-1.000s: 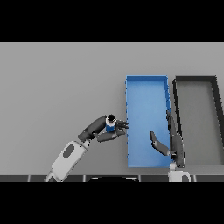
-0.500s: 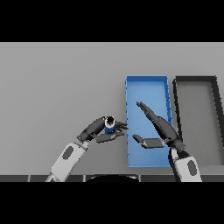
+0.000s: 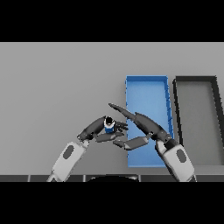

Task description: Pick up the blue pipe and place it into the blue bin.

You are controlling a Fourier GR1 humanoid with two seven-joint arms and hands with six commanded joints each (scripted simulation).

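Fingers of the left hand (image 3: 97, 130) curl around the short blue pipe (image 3: 109, 127), upright, just left of the rectangular blue bin (image 3: 147, 83); the right hand (image 3: 139, 127) hovers beside it with fingers straight.

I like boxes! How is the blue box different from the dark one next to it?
The blue bin is bright blue; the black bin is dark with a grey floor. The blue bin sits nearer the pipe; the black bin lies farther right. The right hand reaches across the blue bin, not the black one. Both are long open trays.
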